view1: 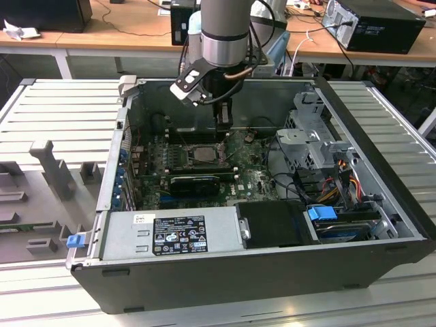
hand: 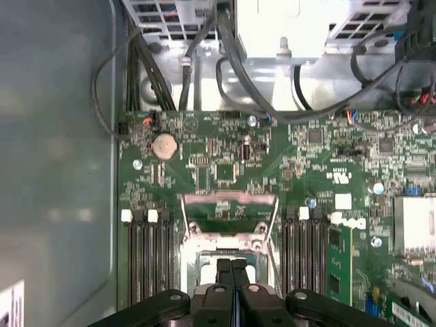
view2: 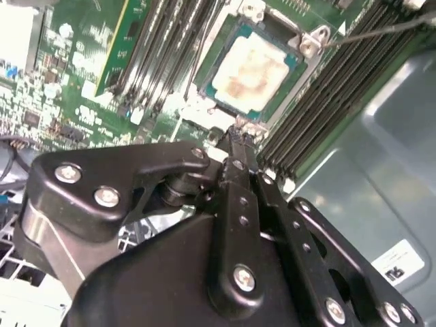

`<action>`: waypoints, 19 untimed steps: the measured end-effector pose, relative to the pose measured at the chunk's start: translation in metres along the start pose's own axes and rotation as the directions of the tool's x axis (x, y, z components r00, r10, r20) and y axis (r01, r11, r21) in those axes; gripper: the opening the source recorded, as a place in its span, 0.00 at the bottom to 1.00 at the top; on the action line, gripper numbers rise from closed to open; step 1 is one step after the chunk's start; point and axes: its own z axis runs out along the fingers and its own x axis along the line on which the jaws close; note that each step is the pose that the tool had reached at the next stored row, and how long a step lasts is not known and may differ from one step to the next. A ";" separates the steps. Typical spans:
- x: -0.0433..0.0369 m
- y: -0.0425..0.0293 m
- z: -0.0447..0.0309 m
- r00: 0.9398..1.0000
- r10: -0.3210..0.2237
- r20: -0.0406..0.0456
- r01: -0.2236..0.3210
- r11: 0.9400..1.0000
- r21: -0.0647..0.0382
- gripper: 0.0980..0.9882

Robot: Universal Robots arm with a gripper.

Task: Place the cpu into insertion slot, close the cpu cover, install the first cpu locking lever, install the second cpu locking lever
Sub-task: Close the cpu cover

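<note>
cpu [view2: 251, 67] lies flat in insertion slot [hand: 189, 253] | claw [view2: 238, 131] clenched on nothing, just beside slot | cpu cover [hand: 229, 198] open | cpu likely light, stiff, fragile; hold by edges

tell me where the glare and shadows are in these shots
Second wrist view: glare washes out the cpu face. First wrist view: the metal bracket is blown out white, while the motherboard is evenly lit. Exterior view: the computer case interior lies in shade under the arm.
</note>
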 end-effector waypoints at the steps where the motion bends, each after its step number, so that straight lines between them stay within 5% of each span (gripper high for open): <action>1: 0.0000 0.0024 -0.0003 1.000 0.000 0.000 0.000 1.000 0.002 0.01; 6: 0.0003 0.0094 -0.0066 1.000 0.000 0.000 0.000 1.000 0.007 0.01; 19: 0.0009 0.0584 -0.0035 1.000 -0.022 -0.001 0.022 1.000 0.012 0.01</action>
